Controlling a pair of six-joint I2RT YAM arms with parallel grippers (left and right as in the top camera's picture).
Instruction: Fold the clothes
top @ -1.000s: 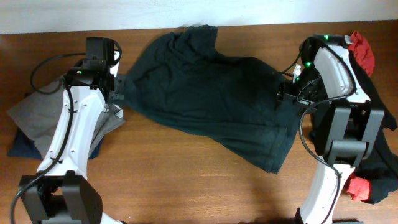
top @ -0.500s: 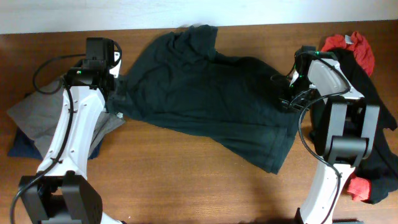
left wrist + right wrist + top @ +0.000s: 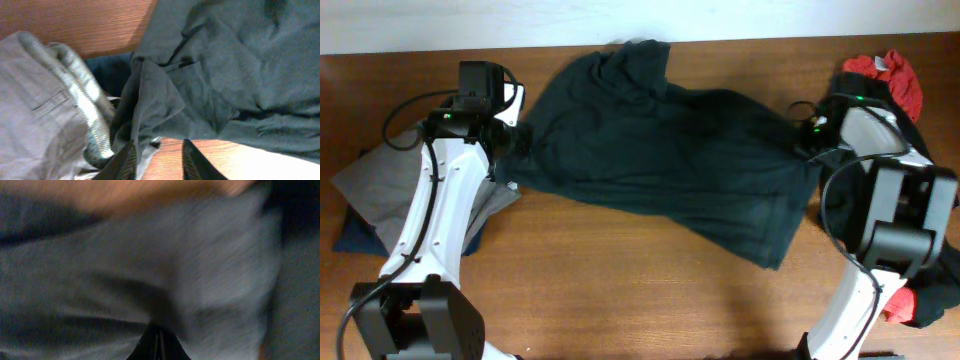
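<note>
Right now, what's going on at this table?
Two arms are working a dark green shirt spread across the table. The right gripper has its fingers shut on the shirt's right edge; the left gripper hovers open above a bunched fold at the left edge. There are grey clothes folded at left, a red-and-black heap at right.

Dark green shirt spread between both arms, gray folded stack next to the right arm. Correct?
No. The overhead view shows the gray folded stack next to the left arm, not the right. The dark green shirt is spread between both arms, as stated.
</note>
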